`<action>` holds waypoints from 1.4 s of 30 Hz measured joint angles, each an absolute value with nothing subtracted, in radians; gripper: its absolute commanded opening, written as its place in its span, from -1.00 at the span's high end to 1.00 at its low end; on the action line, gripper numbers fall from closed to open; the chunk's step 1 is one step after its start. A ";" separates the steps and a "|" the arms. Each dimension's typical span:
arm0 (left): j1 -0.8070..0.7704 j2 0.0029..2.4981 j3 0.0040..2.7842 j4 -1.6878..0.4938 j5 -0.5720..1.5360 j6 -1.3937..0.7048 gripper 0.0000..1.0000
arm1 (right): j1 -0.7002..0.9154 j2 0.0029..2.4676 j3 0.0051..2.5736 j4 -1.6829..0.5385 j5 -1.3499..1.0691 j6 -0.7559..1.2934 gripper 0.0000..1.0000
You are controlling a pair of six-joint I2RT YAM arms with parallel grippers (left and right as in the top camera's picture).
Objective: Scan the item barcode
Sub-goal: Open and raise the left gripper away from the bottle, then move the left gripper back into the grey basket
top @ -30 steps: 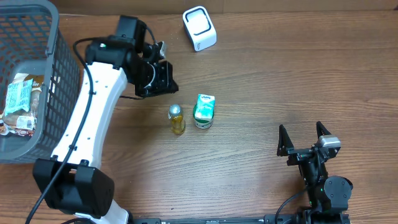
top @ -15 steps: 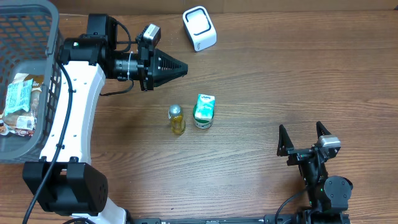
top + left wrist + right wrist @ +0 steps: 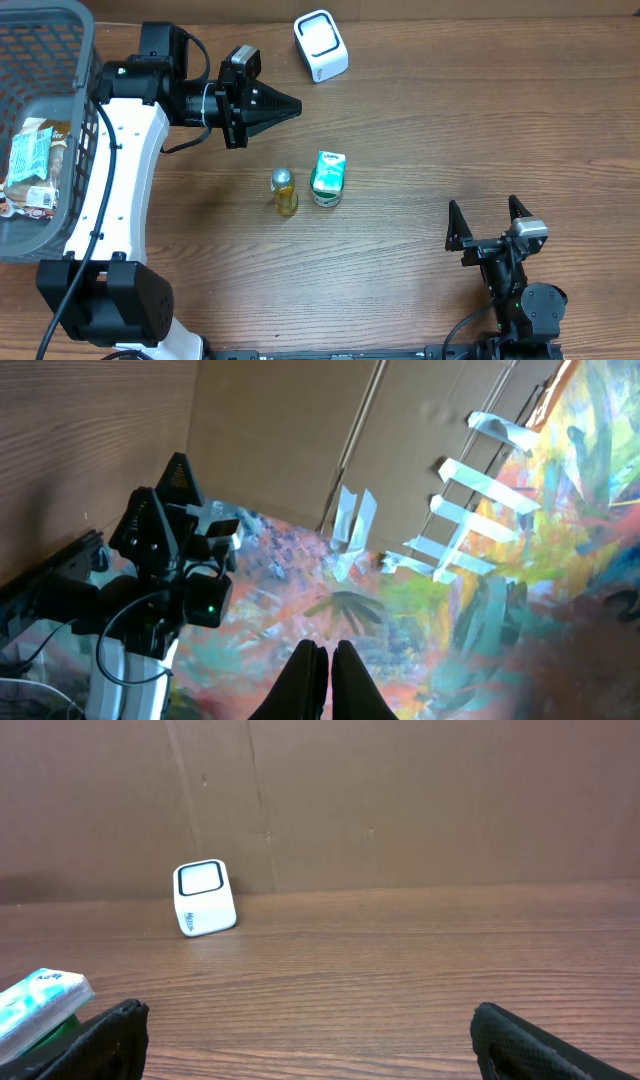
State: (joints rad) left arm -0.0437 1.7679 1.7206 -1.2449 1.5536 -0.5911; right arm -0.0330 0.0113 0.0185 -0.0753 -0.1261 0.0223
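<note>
near the middle of the brown wooden table (image 3: pixel 420 120) you have the small green-and-white carton (image 3: pixel 327 178), resting on a round green tub and touched by neither arm, with a small yellow bottle with a silver cap (image 3: pixel 284 191) just beside it on the basket side. beyond them, at the far edge, sits the white boxy scanner with a dark-rimmed window (image 3: pixel 320 45), well apart from the carton. your left gripper (image 3: pixel 297 104) hangs above the table between scanner and carton, lying sideways, its fingers (image 3: pixel 310 675) pressed together with nothing between them. your right gripper (image 3: pixel 484 207) sits low by the near edge, well apart from the carton, jaws spread wide and empty. off at the left end stands a grey plastic mesh basket (image 3: pixel 90 60) holding snack packets (image 3: pixel 30 155).
</note>
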 measured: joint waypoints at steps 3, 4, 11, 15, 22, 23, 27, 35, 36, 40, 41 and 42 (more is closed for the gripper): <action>-0.044 1.768 1.721 -1.243 1.553 -0.598 0.91 | -0.033 0.011 0.019 -0.076 -0.126 0.023 -1.00; -0.044 1.768 1.721 -1.237 1.552 -0.600 0.92 | -0.033 0.011 0.019 -0.076 -0.127 0.023 -1.00; -0.044 1.768 1.721 -1.152 1.255 -0.604 0.92 | -0.033 0.011 0.019 -0.075 -0.126 0.022 -1.00; -0.044 1.768 1.721 -1.156 0.919 -0.604 0.92 | -0.033 0.011 0.019 -0.076 -0.126 0.022 -1.00; -0.033 1.768 1.727 -1.155 0.572 -0.584 0.60 | -0.033 0.011 0.019 -0.076 -0.126 0.023 -1.00; -0.030 1.769 1.739 -1.165 0.551 -0.569 0.55 | -0.033 0.011 0.019 -0.076 -0.126 0.022 -1.00; 0.012 1.774 1.897 -1.256 0.493 -0.513 0.06 | -0.033 0.011 0.019 -0.076 -0.126 0.023 -1.00; 0.119 1.773 2.432 -1.404 0.199 -0.354 -1.00 | -0.033 0.011 0.019 -0.075 -0.126 0.023 -1.00; 0.124 1.772 2.478 -1.415 0.149 -0.335 -0.99 | -0.033 0.011 0.019 -0.076 -0.126 0.023 -1.00; 0.132 1.752 2.602 -1.433 -0.062 -0.244 -0.80 | -0.033 0.011 0.019 -0.075 -0.126 0.023 -1.00; 0.132 1.745 2.613 -1.433 -0.111 -0.224 -0.86 | -0.033 0.011 0.019 -0.076 -0.126 0.023 -1.00; 0.132 1.738 2.620 -1.432 -0.171 -0.203 -0.89 | -0.033 0.011 0.019 -0.076 -0.126 0.022 -1.00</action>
State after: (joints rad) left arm 0.1318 1.7382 2.6202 -1.4319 -0.1707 -0.2031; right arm -0.0330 0.0109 0.0185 -0.0757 -0.1265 0.0223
